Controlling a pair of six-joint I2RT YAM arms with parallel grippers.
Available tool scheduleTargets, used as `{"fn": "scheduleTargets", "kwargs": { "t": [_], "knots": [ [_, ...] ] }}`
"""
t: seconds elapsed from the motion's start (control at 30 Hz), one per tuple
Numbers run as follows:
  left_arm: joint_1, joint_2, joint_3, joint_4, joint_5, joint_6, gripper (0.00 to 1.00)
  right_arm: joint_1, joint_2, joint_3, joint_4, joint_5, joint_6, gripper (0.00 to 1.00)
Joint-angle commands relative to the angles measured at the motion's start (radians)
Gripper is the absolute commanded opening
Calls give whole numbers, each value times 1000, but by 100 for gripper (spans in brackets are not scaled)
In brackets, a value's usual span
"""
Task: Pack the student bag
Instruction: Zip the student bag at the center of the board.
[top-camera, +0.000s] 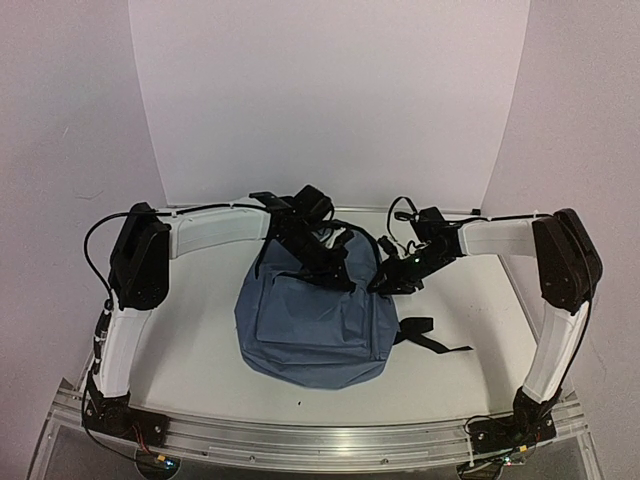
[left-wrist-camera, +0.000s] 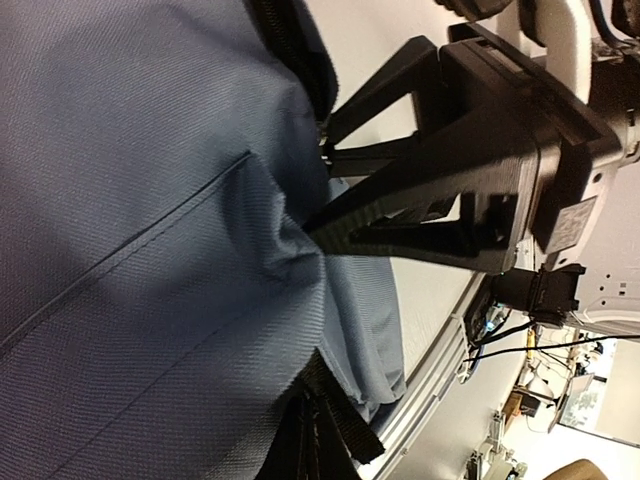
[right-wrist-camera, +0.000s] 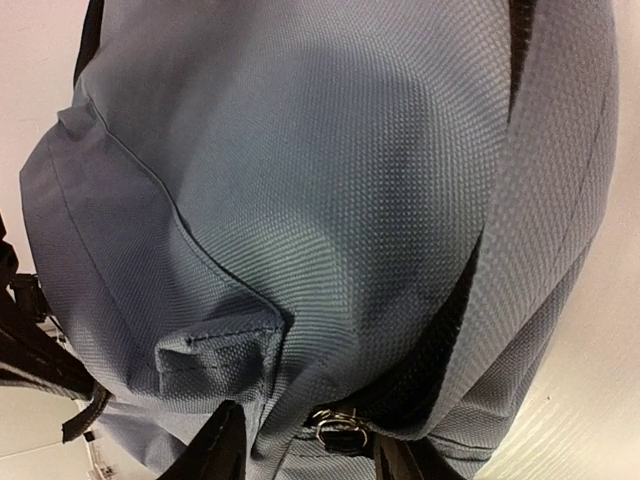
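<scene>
Left gripper (left-wrist-camera: 315, 190) is closed just above the student bag (top-camera: 310, 320), which lies flat at the middle of the table (top-camera: 200, 350). Holding the fabric taut should help the zip run. Right gripper (right-wrist-camera: 312, 452) stands parted either side of the zipper pull (right-wrist-camera: 338, 430). Loose black straps (top-camera: 432, 342) trail nearby and could snag.

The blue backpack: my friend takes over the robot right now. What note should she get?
Left tool: over the top of the student bag; shut.
Right tool: fingers straddle the fabric by the zipper pull at the bag's far right edge; grip unclear.
Bag lies flat in the middle of the table, front pocket up.
Done: nothing shows as packed; zipper looks closed.
Left to do: open it, then pack; no items in view.
</scene>
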Motion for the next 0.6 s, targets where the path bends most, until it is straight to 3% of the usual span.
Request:
{"fn": "scheduleTargets", "kwargs": {
  "t": [0.0,0.23,0.4,0.57],
  "knots": [
    [1,-60,-34,-29,-38,-10,0,17,5,27,51,-3,-3,35],
    [4,-94,-77,6,-31,-29,2,17,4,27,52,-24,5,15],
    [2,-125,-110,67,-4,-40,39,17,0,24,55,-59,9,0],
    [3,-136,-109,74,-4,-35,46,18,-11,16,57,-67,12,0]
  ]
}}
